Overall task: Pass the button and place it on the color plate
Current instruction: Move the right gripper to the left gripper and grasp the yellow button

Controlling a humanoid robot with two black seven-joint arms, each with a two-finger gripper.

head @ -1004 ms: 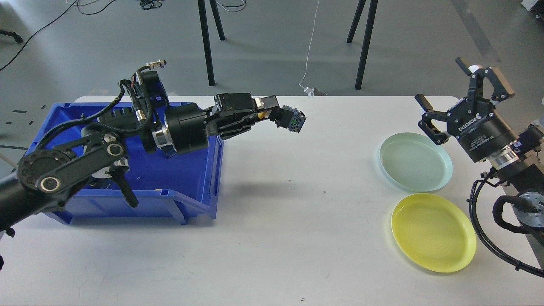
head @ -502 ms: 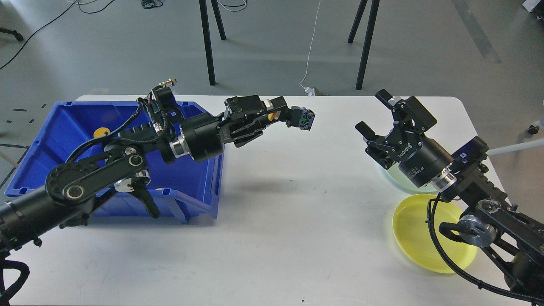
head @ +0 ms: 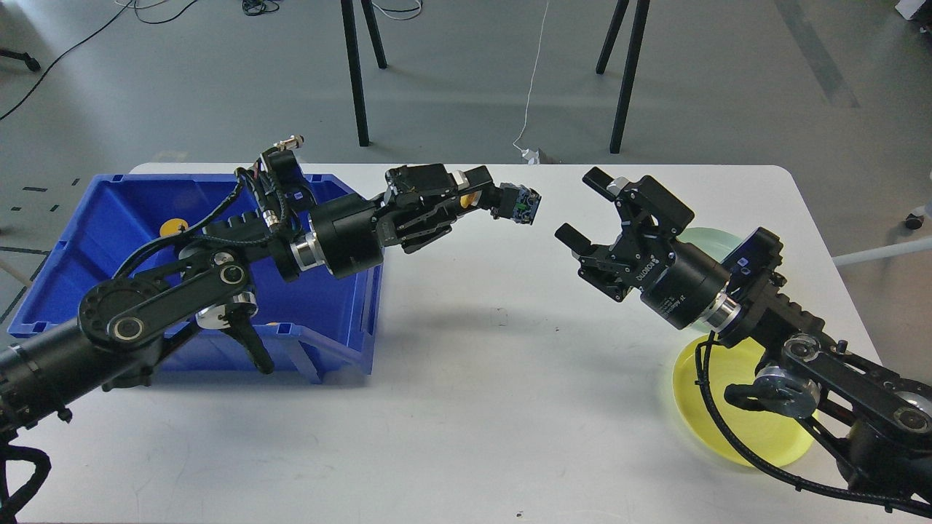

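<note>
My left gripper (head: 502, 202) is shut on a button (head: 521, 204), a small dark block with blue and green marks on its face and a yellow part near the fingers. It holds the button above the table's middle, pointing right. My right gripper (head: 585, 208) is open, its two fingers spread, a short way right of the button and not touching it. A yellow plate (head: 757, 429) lies at the front right, partly under my right arm. A pale green plate (head: 710, 237) behind it is mostly hidden by that arm.
A blue bin (head: 131, 218) stands on the left of the white table (head: 466, 407), under my left arm, with a yellow button (head: 171, 228) inside. Black stand legs (head: 354, 73) rise behind the table's far edge.
My right arm has swung left from over the plates toward the button, its gripper staying open. My left gripper moved slightly right with the button, then held still.
</note>
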